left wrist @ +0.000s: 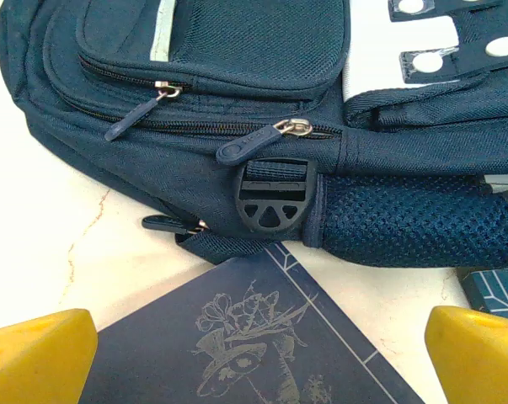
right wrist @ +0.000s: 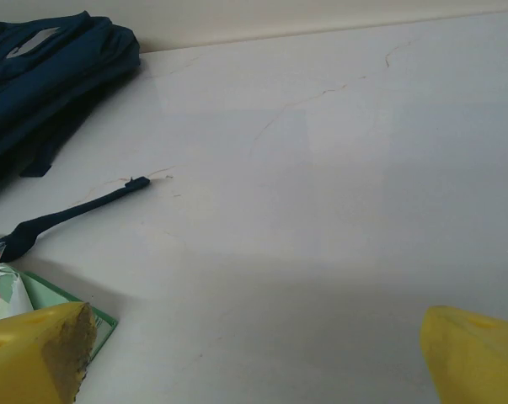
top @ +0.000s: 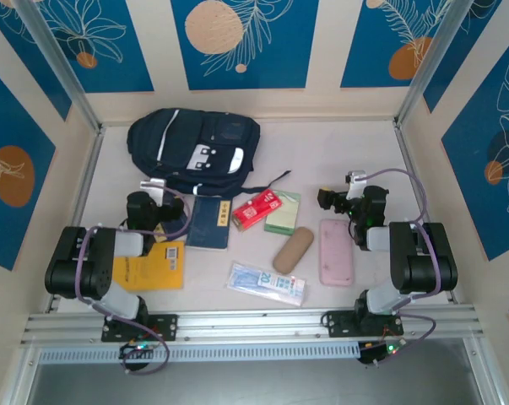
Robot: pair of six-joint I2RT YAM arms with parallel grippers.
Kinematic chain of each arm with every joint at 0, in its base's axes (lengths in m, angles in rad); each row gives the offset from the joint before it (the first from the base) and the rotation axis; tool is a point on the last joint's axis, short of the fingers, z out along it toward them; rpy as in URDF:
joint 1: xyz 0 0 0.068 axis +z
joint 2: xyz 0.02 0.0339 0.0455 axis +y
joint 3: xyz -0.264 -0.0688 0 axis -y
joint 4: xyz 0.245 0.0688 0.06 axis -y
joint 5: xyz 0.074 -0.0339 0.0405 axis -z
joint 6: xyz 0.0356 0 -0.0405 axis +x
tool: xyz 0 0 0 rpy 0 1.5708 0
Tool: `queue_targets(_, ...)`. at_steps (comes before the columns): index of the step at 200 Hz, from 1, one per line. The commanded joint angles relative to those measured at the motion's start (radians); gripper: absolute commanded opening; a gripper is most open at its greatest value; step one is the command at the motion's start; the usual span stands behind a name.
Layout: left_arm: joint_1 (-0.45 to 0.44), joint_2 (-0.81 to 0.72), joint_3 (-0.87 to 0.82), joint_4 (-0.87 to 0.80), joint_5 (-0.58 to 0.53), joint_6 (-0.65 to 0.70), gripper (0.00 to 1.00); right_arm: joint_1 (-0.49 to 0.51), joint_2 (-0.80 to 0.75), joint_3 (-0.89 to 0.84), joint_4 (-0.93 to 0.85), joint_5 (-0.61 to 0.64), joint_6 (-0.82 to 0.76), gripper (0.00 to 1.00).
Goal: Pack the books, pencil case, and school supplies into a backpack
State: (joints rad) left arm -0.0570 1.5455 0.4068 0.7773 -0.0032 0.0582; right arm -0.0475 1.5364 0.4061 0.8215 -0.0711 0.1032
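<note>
The navy backpack (top: 193,152) lies zipped at the back left, and its zippers and buckle are close up in the left wrist view (left wrist: 237,101). My left gripper (top: 163,207) (left wrist: 258,362) hangs open just in front of it, over a navy book with a silver drawing (left wrist: 254,337). A second navy book (top: 208,222) (left wrist: 498,290) lies to the right, and the orange-yellow book (top: 149,266) lies by the left arm. The red box (top: 257,211), the pale green pad (top: 284,213) (right wrist: 64,305) and the clear packet (top: 267,283) sit mid-table. My right gripper (top: 333,200) (right wrist: 254,362) is open above bare table.
A tan oblong pouch (top: 294,250) and a flat pink case (top: 335,251) lie between the supplies and the right arm. A loose backpack strap (right wrist: 68,210) trails across the table toward the green pad. Walls close the table on three sides.
</note>
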Motion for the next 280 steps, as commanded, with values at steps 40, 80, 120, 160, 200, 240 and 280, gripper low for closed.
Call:
queue_targets(40,0.0,-0.019,0.019,0.003,0.006,-0.008,1.0,0.003,-0.002,0.007,0.011,0.004,-0.009,0.99)
queue_targets(80,0.0,-0.02,0.019,0.003,0.006,-0.007,1.0,0.003,-0.002,0.007,0.011,0.003,-0.008,0.99)
queue_targets(120,0.002,-0.019,0.02,-0.002,0.01,-0.009,1.0,0.003,-0.002,0.006,0.011,0.002,-0.008,0.99)
queue_targets(160,-0.001,-0.052,0.018,-0.015,-0.012,-0.012,1.0,0.008,-0.007,0.002,0.015,0.011,-0.01,0.99)
queue_targets(200,-0.083,-0.371,0.118,-0.339,-0.155,0.015,1.0,0.137,-0.229,0.156,-0.362,0.185,-0.063,0.99)
queue_targets(240,-0.27,-0.499,0.474,-0.917,-0.19,-0.25,1.0,0.475,-0.411,0.29,-0.416,0.405,-0.049,0.99)
queue_targets(280,-0.432,-0.52,0.724,-1.479,-0.224,-0.424,1.0,0.788,-0.37,0.645,-0.944,0.584,0.088,0.99)
